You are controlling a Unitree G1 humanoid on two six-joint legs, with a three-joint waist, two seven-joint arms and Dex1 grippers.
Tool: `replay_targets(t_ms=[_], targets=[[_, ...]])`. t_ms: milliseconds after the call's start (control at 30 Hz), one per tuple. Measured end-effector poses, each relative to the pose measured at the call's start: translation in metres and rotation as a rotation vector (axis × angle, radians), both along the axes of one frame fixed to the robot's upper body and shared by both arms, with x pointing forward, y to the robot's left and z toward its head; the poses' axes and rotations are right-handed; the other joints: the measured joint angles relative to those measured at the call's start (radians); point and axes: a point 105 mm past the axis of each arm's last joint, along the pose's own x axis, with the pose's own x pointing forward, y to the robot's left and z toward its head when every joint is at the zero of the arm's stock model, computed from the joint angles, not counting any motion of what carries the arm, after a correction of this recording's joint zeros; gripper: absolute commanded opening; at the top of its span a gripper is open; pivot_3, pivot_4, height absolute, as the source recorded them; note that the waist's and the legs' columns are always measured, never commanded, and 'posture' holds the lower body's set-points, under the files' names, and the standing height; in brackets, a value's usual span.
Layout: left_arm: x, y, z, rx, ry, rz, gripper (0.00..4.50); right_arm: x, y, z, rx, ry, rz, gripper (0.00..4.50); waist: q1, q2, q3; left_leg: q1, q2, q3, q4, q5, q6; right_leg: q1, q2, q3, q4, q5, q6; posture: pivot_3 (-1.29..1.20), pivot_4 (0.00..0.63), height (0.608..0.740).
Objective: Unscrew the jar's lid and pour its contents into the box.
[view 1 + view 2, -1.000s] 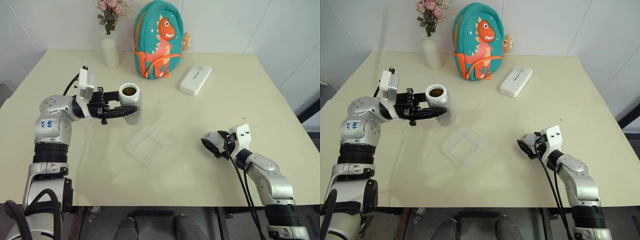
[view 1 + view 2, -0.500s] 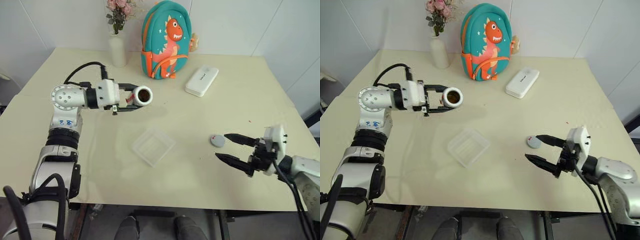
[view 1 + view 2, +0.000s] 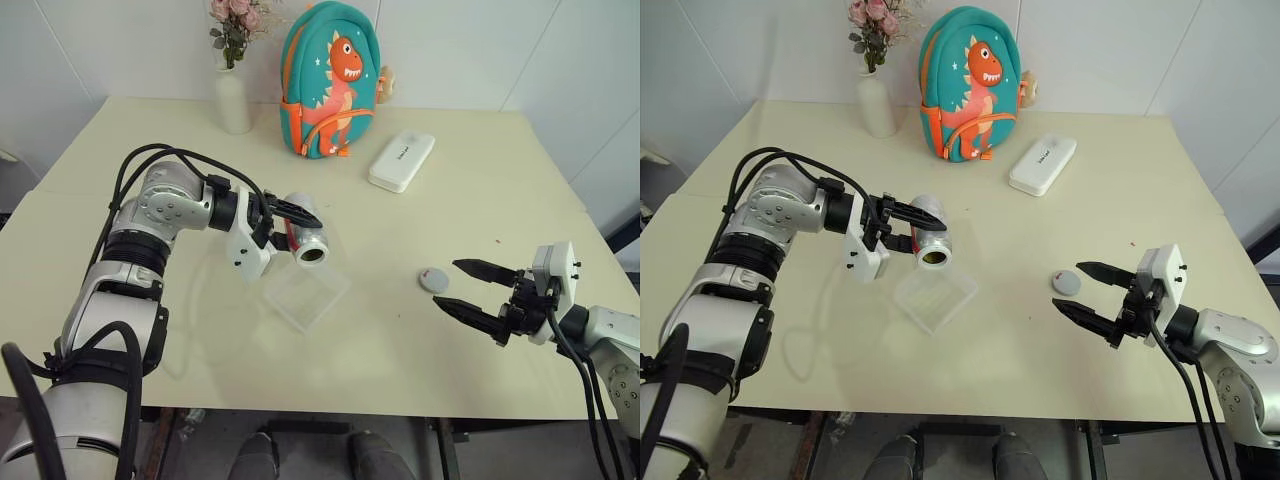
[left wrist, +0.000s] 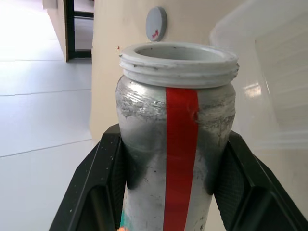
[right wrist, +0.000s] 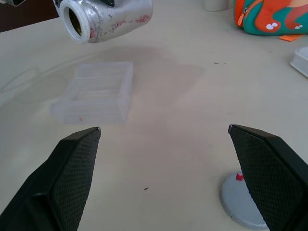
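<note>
At the left of the head views, the left gripper (image 3: 300,232) is clamped on the jar (image 3: 306,240), which it holds tipped over above the table (image 3: 480,190), open mouth aimed toward the near side and slightly down, over the far edge of the box (image 3: 305,295). The left wrist view gives what the head views cannot: the two black fingers (image 4: 103,168) pressing on either side of the silvery body, a red stripe running up the jar to its white threaded neck, and the lid (image 4: 156,23) lying on the table beyond it, with the box's clear wall to one side. The jar's inside is hidden there; the right eye view shows the mouth as a dark opening, and whether the contents are in it cannot be told. The box sits flat on the table at centre, transparent and shallow. Behind, along the far edge, stand a white vase with pink flowers (image 3: 232,95), a teal dinosaur backpack (image 3: 335,75) and a white oblong case (image 3: 401,161). Further right, the grey lid lies flat on the table just beside the right gripper (image 3: 470,290), whose jaws stand wide apart and hold nothing. The right wrist view looks between its fingers toward the tilted jar hanging over the box, with the lid close to one fingertip (image 5: 262,163).
</note>
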Motion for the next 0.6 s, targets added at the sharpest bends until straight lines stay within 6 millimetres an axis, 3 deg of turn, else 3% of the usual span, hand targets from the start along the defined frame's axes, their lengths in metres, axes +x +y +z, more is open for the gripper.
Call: replay_targets(t_ms=[133, 233, 400, 500, 600], targets=[[-0.012, -0.023, 0.009, 0.006, -0.203, -0.126, 2.19, 0.003, 0.003, 0.006, -0.001, -0.017, -0.003, 4.47, 0.014, 0.0, 0.0, 0.0, 0.0, 0.0, 0.001, 0.0, 0.0, 0.0, 0.0, 0.0, 0.0, 0.0, 0.001, 0.0, 0.15, 0.74], [-0.017, -0.031, 0.003, 0.061, -0.342, -0.166, 2.19, 0.006, 0.007, 0.009, -0.001, -0.022, 0.01, 4.47, 0.014, 0.0, 0.0, 0.001, 0.0, 0.001, 0.001, 0.0, 0.0, 0.0, 0.0, 0.001, 0.001, 0.0, 0.001, 0.0, 0.15, 0.74], [0.019, -0.006, -0.034, 0.273, -0.687, -0.156, 2.19, 0.009, 0.013, 0.012, -0.002, -0.021, 0.033, 4.47, 0.014, 0.0, 0.0, 0.001, 0.0, 0.001, 0.002, 0.0, 0.0, 0.0, 0.0, 0.002, 0.003, 0.0, 0.001, 0.0, 0.15, 0.74], [0.021, -0.004, -0.053, 0.264, -0.772, -0.276, 2.19, 0.011, 0.013, 0.011, 0.001, -0.01, 0.035, 4.47, 0.023, 0.0, 0.0, 0.0, -0.001, 0.001, 0.003, 0.001, 0.001, 0.0, 0.0, 0.002, 0.003, 0.001, 0.002, 0.0, 0.15, 0.74], [0.014, -0.015, -0.05, 0.178, -0.847, -0.364, 2.19, 0.012, 0.014, 0.013, 0.002, -0.009, 0.039, 4.47, 0.031, 0.0, 0.0, 0.0, -0.001, 0.001, 0.002, 0.001, 0.001, 0.0, -0.001, 0.002, 0.003, 0.001, 0.002, 0.0, 0.15, 0.74]])
